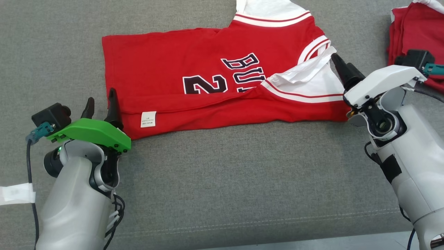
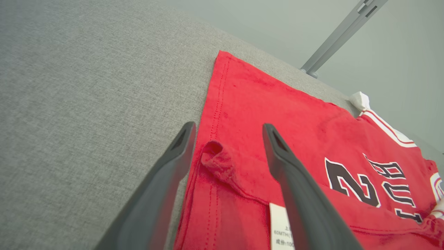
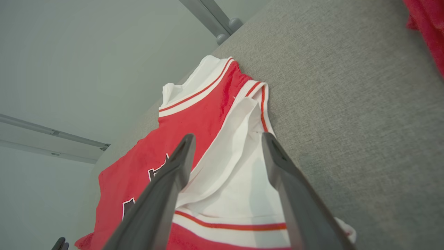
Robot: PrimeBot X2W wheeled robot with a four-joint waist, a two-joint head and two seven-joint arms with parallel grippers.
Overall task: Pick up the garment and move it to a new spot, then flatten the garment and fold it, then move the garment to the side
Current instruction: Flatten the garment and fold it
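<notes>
The garment, a red jersey with white trim and dark lettering, is seen lying on the grey cloth surface, spread from the middle of the head view toward 12 o'clock. Its hem is turned to 9 o'clock and its white-banded neck and armholes to 3 o'clock. The long edge at 6 o'clock is folded over onto the body, so that the digit and letters are partly covered and a white label is exposed near the hem. The left gripper is found at 8 o'clock, just at the hem corner of the fold; its fingers are held apart, and in the left wrist view a small rumpled corner of red cloth is seen between them, clamped by neither. The right gripper is placed at 3 o'clock over the white armhole cloth, its fingers likewise spread, with nothing gripped. A second red garment is seen at 2 o'clock, well apart from the first.
</notes>
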